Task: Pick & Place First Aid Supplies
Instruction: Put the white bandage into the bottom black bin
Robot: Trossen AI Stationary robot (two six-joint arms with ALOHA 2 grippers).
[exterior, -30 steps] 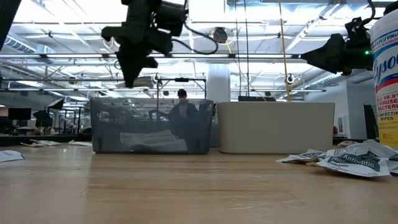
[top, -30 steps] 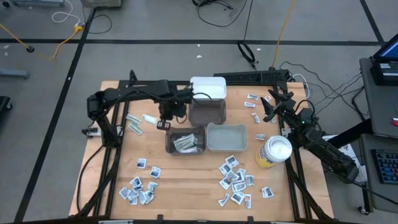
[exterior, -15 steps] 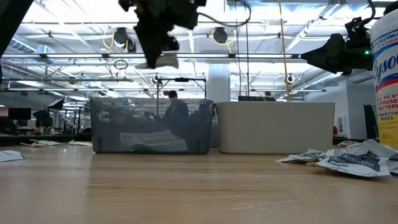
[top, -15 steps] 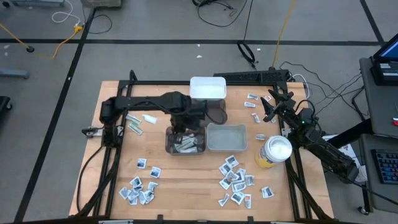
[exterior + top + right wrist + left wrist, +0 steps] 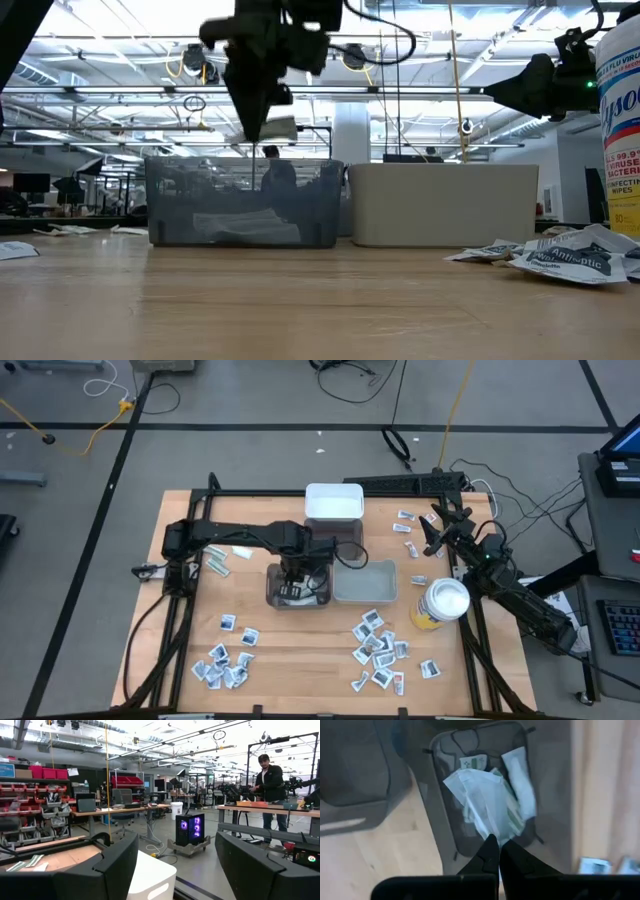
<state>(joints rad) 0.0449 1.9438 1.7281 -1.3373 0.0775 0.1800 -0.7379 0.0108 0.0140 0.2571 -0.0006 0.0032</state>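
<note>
From overhead, a wooden table (image 5: 300, 650) filled the middle of the frame, with the left arm reaching in from the frame's left and the right arm folded near the table's right edge. The left gripper (image 5: 293, 582) hung directly over a dark translucent bin (image 5: 271, 593) at the centre of the table, its fingers pressed together and pinching a white strip packet (image 5: 485, 805). In the left wrist view that packet hung from the fingertips (image 5: 489, 851) straight above the bin's open mouth, where several other white packets already lay. In the low view the gripper pointed downward a little above the bin's rim (image 5: 240, 162), with a pale end of the packet showing beside its tip. So the thing in hand lay straight down from the tool and inside the bin's outline, its long axis running roughly with the bin's length; the likely next step was simply to let go. More packets lay scattered in two clusters toward the bottom of the overhead frame, one lower left (image 5: 222, 664) and one lower right (image 5: 378, 648), and a few near the upper right. The right gripper (image 5: 440, 532) waited in the upper right with its fingers spread wide, holding nothing, beside a yellow canister (image 5: 441, 605).
</note>
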